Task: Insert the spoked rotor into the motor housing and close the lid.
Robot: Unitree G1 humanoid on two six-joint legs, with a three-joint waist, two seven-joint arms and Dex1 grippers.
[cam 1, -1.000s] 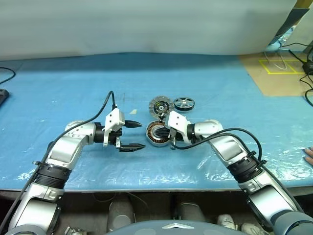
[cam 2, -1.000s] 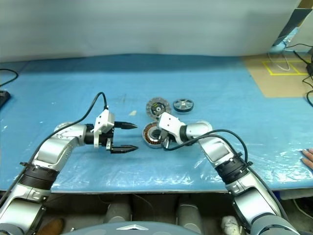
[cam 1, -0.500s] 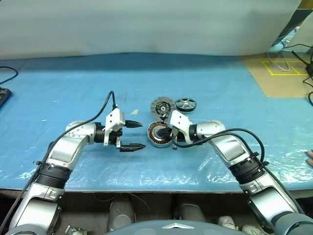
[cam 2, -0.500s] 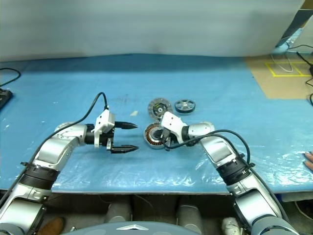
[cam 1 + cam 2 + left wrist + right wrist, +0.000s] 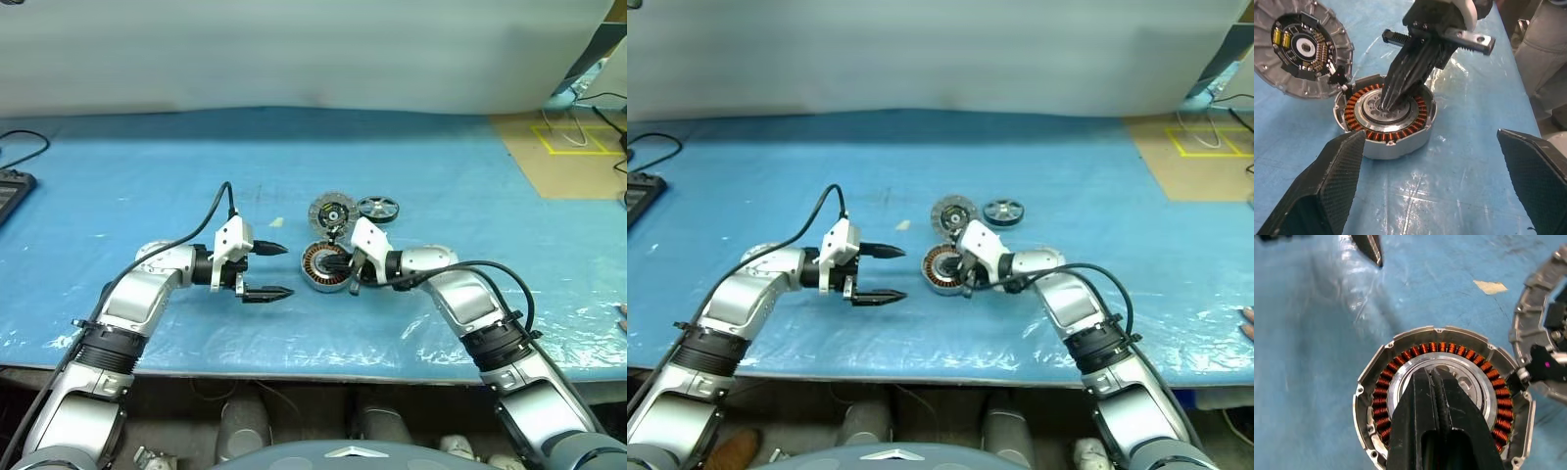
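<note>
The motor housing (image 5: 325,266), a round silver can with copper windings, sits open on the blue sheet. My right gripper (image 5: 339,262) is shut with nothing in it, and its tips (image 5: 1387,100) point down onto the housing's silver hub (image 5: 1469,382). The lid (image 5: 330,211) lies just behind the housing with its black centre up, touching the housing's rim. Right of the lid rests the spoked rotor (image 5: 378,208), flat and apart from both grippers. My left gripper (image 5: 286,270) hovers open a short way left of the housing, aimed at it, with nothing between its fingers (image 5: 1327,186).
A small beige scrap (image 5: 276,223) lies left of the lid. A keyboard (image 5: 10,186) sits at the far left, brown board with yellow tape and cables (image 5: 573,142) at the back right. A person's hand (image 5: 1247,321) shows at the right edge.
My right wrist has rolled and shifted slightly right, its shut tips staying over the housing's hub. The left arm has held still. The camera has shifted a little.
</note>
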